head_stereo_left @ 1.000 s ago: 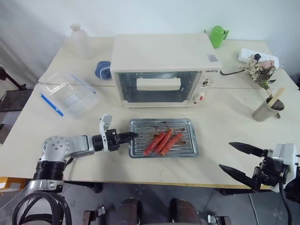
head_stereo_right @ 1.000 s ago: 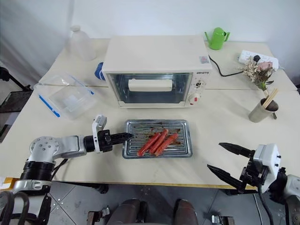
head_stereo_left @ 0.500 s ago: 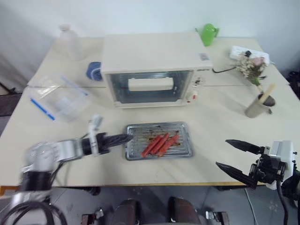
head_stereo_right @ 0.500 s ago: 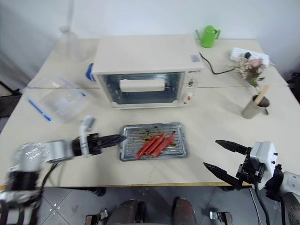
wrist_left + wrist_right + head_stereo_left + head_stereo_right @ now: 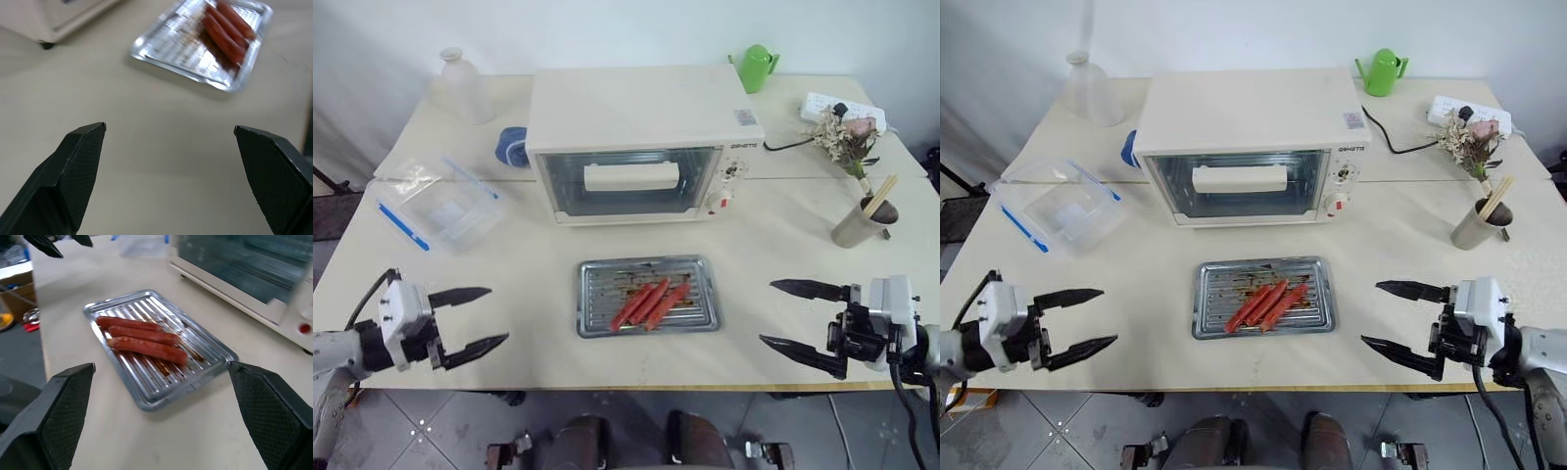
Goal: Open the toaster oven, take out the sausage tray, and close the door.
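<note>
Left hand (image 5: pixel 470 321) and right hand (image 5: pixel 790 315) gape wide over cream table (image 5: pixel 529 284).

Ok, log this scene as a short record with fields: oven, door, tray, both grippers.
toaster oven: at the back of the table
door: shut
sausage tray: on the table in front of the oven, three sausages in it
left gripper: jaws open, empty, at the table's near left edge
right gripper: jaws open, empty, at the near right edge
</note>
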